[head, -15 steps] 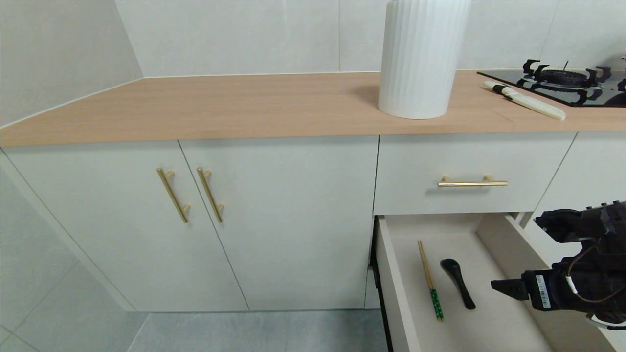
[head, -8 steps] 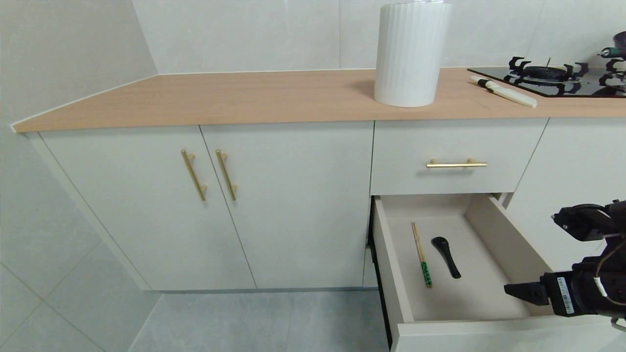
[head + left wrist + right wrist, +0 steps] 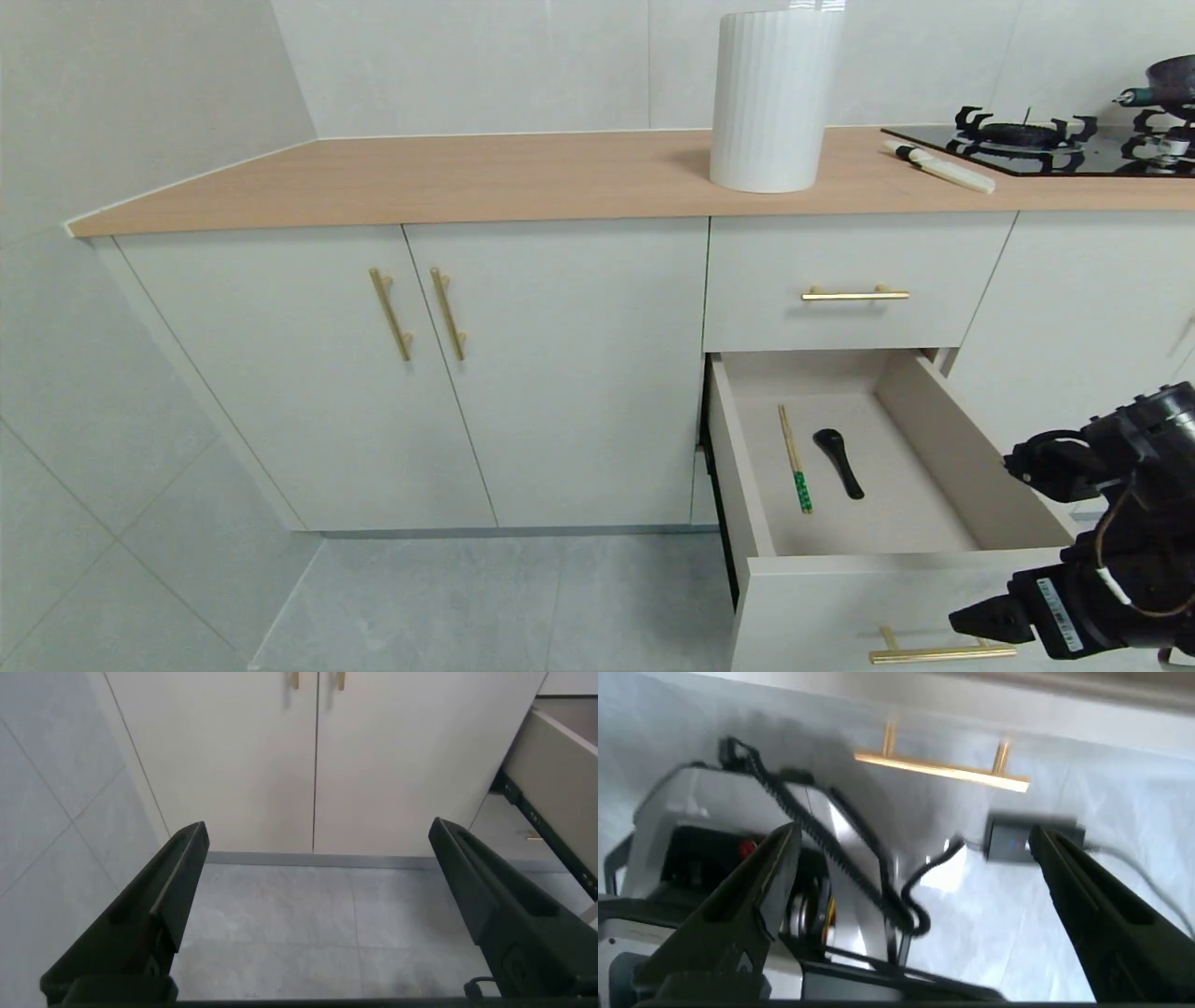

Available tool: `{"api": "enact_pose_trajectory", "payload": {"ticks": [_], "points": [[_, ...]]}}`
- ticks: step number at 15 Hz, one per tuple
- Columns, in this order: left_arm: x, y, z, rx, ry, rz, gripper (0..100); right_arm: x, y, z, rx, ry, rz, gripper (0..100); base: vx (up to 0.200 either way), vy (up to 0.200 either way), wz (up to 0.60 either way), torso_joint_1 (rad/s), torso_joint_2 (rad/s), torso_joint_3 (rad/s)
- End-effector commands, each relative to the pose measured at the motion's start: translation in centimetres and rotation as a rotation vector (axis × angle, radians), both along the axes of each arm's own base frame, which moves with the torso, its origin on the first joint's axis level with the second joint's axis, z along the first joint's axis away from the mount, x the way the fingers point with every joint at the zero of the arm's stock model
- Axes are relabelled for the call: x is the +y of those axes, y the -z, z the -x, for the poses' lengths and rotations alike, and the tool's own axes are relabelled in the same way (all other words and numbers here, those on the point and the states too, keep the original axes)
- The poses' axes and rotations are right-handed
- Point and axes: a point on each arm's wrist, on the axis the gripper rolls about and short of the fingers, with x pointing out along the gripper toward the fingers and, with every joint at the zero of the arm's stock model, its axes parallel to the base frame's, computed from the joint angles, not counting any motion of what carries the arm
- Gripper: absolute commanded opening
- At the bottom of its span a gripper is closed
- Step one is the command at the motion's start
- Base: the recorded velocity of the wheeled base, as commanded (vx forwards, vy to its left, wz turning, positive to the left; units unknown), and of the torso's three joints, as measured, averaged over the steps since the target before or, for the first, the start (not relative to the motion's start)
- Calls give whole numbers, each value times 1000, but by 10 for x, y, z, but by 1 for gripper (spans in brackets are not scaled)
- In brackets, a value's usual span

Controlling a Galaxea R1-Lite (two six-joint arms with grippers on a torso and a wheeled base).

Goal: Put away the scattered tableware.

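Chopsticks (image 3: 794, 458) and spoon (image 3: 837, 461) are lying side by side in open drawer (image 3: 738, 467). Knife (image 3: 938, 168) is sitting on table (image 3: 467, 177). It's probably light, stiff and slick, so pinching mid-body looks safest. Left pincer (image 3: 318, 835) and right pincer (image 3: 910, 849) are both hanging spread, holding nothing.

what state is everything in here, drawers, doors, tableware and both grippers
lower drawer: pulled open
upper drawer: shut
cabinet doors: both shut
chopsticks: lying flat in the lower drawer
spoon: lying flat beside the chopsticks, apart from them
white container: upright on the counter
knife: lying on the counter
left gripper: open, empty
right gripper: open, empty
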Motion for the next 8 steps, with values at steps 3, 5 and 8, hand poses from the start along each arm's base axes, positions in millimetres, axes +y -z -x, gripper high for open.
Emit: {"api": "enact_pose_trajectory", "payload": {"ticks": [3, 5, 8], "points": [[0, 0, 0, 0, -1, 0, 100, 11, 41, -31, 88, 51, 30, 100, 0, 0, 0, 0, 0, 0], [0, 0, 0, 0, -1, 0, 100, 9, 48, -35, 54, 80, 48, 100, 0, 0, 0, 0, 0, 0], [0, 0, 0, 0, -1, 0, 100, 8, 53, -36, -2, 93, 54, 100, 0, 0, 0, 0, 0, 0]]}}
